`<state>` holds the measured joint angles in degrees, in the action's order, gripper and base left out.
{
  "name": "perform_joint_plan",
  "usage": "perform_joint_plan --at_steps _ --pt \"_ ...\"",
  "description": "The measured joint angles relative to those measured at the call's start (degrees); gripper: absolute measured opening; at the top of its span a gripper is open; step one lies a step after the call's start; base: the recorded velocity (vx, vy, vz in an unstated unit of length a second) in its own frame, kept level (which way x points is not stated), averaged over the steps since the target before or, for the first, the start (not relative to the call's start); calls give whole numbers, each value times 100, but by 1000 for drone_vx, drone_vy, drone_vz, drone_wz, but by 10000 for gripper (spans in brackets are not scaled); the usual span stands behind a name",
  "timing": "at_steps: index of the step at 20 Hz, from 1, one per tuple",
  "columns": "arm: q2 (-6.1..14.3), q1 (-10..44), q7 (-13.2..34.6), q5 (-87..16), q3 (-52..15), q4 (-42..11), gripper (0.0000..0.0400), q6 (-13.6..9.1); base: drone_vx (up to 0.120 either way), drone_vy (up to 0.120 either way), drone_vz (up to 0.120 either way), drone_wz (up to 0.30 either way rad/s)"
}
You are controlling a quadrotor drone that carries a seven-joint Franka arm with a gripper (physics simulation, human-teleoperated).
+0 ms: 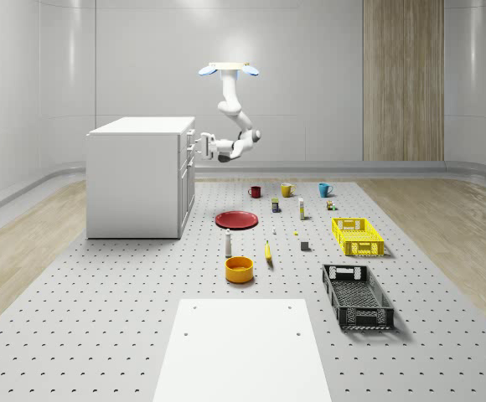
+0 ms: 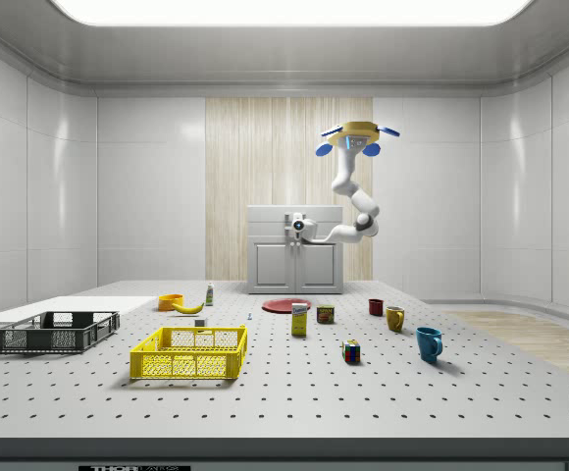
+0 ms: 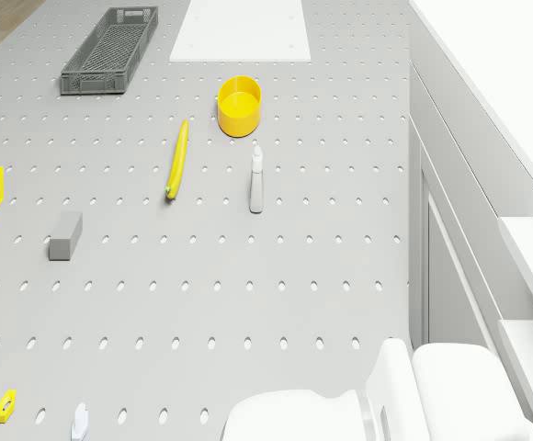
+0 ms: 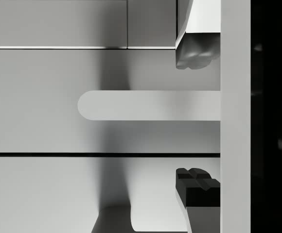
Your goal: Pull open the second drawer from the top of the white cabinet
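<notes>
Perforated grey table with a white sheet at its near edge. Black crate and yellow crate sit along the whole-scene view's right. Orange-yellow bowl near the banana and a small white bottle, all apart. Red plate lies behind them. 3 mugs in a far row: red mug, yellow mug, blue mug. Small grey block beside the yellow crate. A can, a box and possibly a colour cube stand mid-table.
</notes>
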<state>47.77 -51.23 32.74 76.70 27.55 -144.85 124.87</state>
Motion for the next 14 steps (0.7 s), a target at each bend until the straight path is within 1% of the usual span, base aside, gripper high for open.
perform_joint_plan --at_steps 5,14 --pt "-115 81 -46 135 -114 49 300 -45 0 0 0 0" --pt "-223 302 49 232 -313 185 300 -190 0 0 0 0"
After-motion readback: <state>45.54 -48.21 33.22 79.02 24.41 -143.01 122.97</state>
